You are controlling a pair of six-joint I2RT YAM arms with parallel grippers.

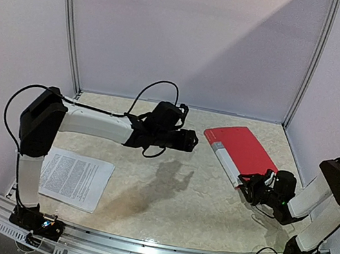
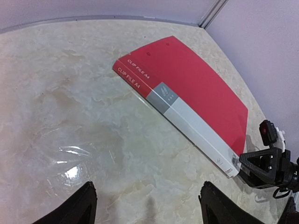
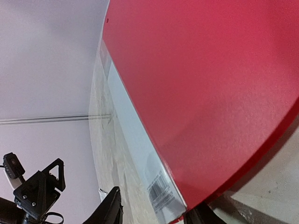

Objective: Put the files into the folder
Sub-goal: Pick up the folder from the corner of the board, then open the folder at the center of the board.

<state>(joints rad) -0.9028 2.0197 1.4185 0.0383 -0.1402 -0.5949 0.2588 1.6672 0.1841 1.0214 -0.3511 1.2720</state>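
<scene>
The red folder (image 1: 244, 149) lies shut at the back right of the table, its white-grey spine strip (image 2: 196, 135) facing left. My right gripper (image 1: 249, 182) sits at its near spine corner. In the right wrist view the jaws (image 3: 156, 214) straddle that corner: one finger (image 3: 110, 207) stands off the spine with a gap, and the other finger (image 3: 201, 217) is partly hidden behind the red cover (image 3: 201, 84). The files (image 1: 74, 178), printed white sheets, lie flat at the front left. My left gripper (image 1: 190, 140) hovers open over bare table mid-back, empty (image 2: 147, 205).
White walls with metal corner posts (image 1: 307, 65) close in the table at the back and sides. The folder's far edge lies near the right wall. The left arm's lower link (image 1: 43, 122) rises by the files' left side.
</scene>
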